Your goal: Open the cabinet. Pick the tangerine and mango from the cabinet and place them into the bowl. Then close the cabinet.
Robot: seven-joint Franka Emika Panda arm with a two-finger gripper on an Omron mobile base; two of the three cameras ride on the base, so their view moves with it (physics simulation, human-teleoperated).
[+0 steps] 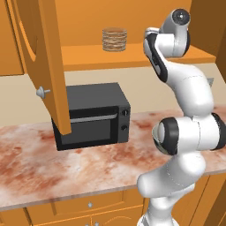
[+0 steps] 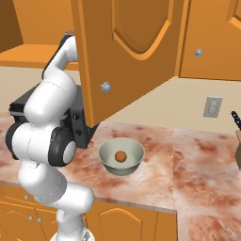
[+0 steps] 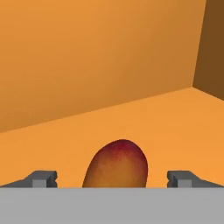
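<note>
A: Item one, the jaws (image 3: 113,178)?
B: Spread wide, holding nothing. The two dark tips stand well apart at either side of the hand view, with the mango (image 3: 116,164) between them and touching neither.

A: The mango?
B: Reddish on top, yellow-orange below, lying on the cabinet's orange shelf (image 3: 166,127). Behind it the back wall; to the right a darker side wall meets it at the corner.

A: The cabinet (image 1: 132,26) itself?
B: Open. In the left base view one door (image 1: 46,62) swings out over the microwave, its round silver knob (image 1: 42,92) facing left. In the right base view the other door (image 2: 127,52) hangs out over the surface and hides only the top end of the arm. A ribbed brownish cylinder (image 1: 114,39) stands on the shelf, left of the arm.

A: The tangerine?
B: Tangerine (image 2: 121,156), small and plain orange, lies in the bottom of the bowl (image 2: 109,151).

A: The bowl?
B: Pale grey-green, on the mottled reddish surface (image 2: 197,160), just below the open door's lower corner and just right of the arm's elbow.

A: Other entries?
B: Black microwave (image 1: 97,117) on the surface beneath the shelf; a wall socket (image 2: 212,107); a dark knife handle (image 2: 235,120) at the right edge; low cupboards (image 1: 88,207) under the surface.
</note>
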